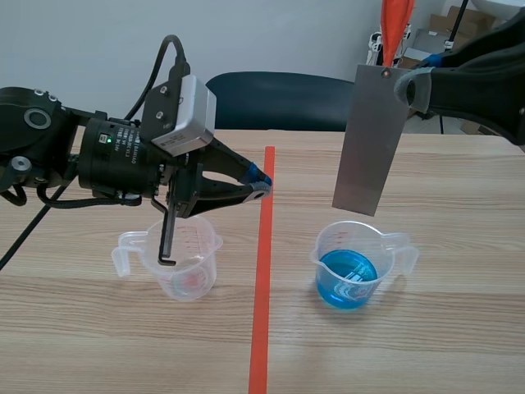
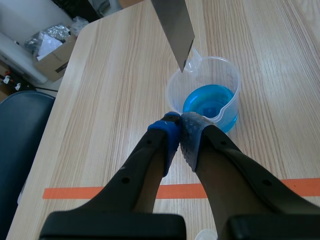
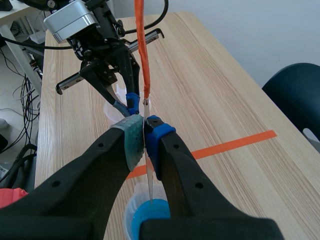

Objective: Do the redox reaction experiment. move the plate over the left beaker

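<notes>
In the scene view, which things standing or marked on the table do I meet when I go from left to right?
clear beaker → orange tape line → beaker of blue liquid. The metal plate hangs above that last beaker, so it has no separate place in the order.

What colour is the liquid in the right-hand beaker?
The liquid is bright blue; the scene view shows it best.
</notes>
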Robot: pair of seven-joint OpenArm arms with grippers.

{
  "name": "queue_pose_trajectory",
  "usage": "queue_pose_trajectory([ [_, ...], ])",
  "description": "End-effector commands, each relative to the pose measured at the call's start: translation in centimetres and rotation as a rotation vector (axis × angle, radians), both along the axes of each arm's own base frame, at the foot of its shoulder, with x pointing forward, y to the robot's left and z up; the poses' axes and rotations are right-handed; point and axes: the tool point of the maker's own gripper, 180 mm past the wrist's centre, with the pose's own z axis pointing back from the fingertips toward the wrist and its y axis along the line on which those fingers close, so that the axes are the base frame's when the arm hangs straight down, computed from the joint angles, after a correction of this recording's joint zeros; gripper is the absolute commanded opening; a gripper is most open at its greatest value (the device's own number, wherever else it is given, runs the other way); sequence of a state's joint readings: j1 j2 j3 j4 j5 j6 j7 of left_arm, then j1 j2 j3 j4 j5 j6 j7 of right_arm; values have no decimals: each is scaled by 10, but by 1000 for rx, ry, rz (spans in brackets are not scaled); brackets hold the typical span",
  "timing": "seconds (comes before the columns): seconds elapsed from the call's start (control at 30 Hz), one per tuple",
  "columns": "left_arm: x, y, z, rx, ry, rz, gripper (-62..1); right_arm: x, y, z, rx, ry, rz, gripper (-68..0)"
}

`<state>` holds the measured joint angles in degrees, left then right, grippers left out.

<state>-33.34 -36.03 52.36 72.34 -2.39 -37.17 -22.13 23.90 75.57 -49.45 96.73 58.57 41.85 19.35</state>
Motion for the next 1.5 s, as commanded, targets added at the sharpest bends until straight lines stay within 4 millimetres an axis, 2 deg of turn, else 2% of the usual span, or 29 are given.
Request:
queue_pose_trajectory([
  [0.0,2,-5,13,-37,-16,-9,-579,2,1,13,31,-22,1,-669],
  [1.0,0,-2,14,-56,-8,-5,-580,2,2,12,34,-22,4,-669],
  [1.23,-8,26,2,-59,27,34,-580,2,3,13,37,-24,3,-669],
  [1.47,-10,77,12,-160,92,151,-580,9,11,11,4,-39,7,-669],
])
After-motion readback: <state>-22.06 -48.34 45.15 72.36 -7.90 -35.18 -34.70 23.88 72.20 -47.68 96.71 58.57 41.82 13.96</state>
